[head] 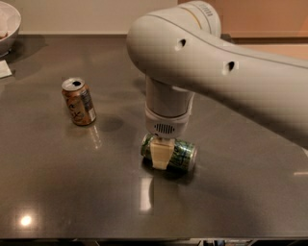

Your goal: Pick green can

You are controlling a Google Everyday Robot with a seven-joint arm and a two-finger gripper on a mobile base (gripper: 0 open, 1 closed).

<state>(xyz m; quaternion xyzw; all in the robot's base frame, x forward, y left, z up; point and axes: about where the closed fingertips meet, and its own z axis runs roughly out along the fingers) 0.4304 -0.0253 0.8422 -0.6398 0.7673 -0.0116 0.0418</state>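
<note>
Low over the lying green can (pixel 180 154), gripper (pixel 162 153), label partly hidden.

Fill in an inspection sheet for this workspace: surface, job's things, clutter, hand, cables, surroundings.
Surface: dark glossy table, with light glints on it.
Job's things: green can lying on its side near the table's middle.
Clutter: orange-brown can standing at left; white bowl at the far-left corner; paper scrap at the left edge.
Hand: hand lowered onto the green can; arm reaches in from the right.
Cables: nothing seen.
Surroundings: pale wall behind; orange panel at upper right.
</note>
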